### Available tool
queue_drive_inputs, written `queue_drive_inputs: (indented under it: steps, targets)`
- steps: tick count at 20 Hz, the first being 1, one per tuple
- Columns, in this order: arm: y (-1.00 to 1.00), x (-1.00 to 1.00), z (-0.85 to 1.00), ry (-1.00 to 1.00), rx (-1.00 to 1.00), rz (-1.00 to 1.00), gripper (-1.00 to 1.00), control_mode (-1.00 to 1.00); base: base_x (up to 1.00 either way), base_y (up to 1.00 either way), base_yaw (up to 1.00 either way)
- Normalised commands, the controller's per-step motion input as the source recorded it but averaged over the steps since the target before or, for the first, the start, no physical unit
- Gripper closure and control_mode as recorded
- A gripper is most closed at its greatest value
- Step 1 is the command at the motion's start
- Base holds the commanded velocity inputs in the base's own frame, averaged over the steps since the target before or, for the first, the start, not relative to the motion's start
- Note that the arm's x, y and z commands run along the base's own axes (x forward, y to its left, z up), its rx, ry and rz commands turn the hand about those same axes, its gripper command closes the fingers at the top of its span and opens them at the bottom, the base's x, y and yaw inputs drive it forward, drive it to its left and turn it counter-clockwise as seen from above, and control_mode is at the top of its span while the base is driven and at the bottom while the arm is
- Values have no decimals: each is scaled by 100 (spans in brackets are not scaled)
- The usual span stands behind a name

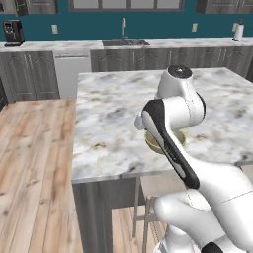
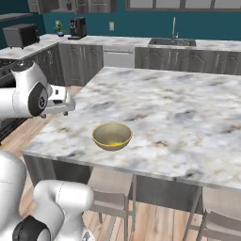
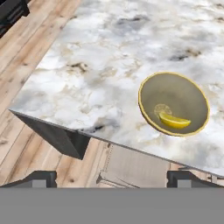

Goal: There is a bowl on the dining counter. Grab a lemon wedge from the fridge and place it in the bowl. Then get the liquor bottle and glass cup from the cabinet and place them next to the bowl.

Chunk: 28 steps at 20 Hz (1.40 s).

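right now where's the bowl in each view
Left base view: bowl sits just right of centre on the marble counter, mostly behind the arm, its rim peeking out.
Right base view: bowl left of centre, near the counter's front edge.
Hand view: bowl at centre right, lemon wedge inside.
Shared landmark: the counter's front left corner, near the bowl.

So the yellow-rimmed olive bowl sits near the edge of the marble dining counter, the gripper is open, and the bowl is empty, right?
Not quite. The yellow-rimmed olive bowl is not empty: the hand view shows a yellow lemon wedge lying inside it. The rest holds: the bowl sits near the edge of the marble dining counter, and the gripper is open, holding nothing.
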Motion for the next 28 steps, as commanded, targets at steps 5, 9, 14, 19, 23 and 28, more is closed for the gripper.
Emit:
queue_drive_inputs:
  steps: [5,9,14,19,23,28]
  targets:
    - [0,-86,30,-17,9,0,-100,-100,0,0,0]
    - [0,-75,27,-19,11,0,-100,-100,0,0,0]
    - [4,-61,26,-7,8,1,-100,-100,0,0,0]
    - [0,0,0,0,0,0,-100,100,-49,51,4]
    - [0,0,0,0,0,0,-100,100,-21,100,1]
    - [0,0,0,0,0,0,-100,100,-3,100,0]
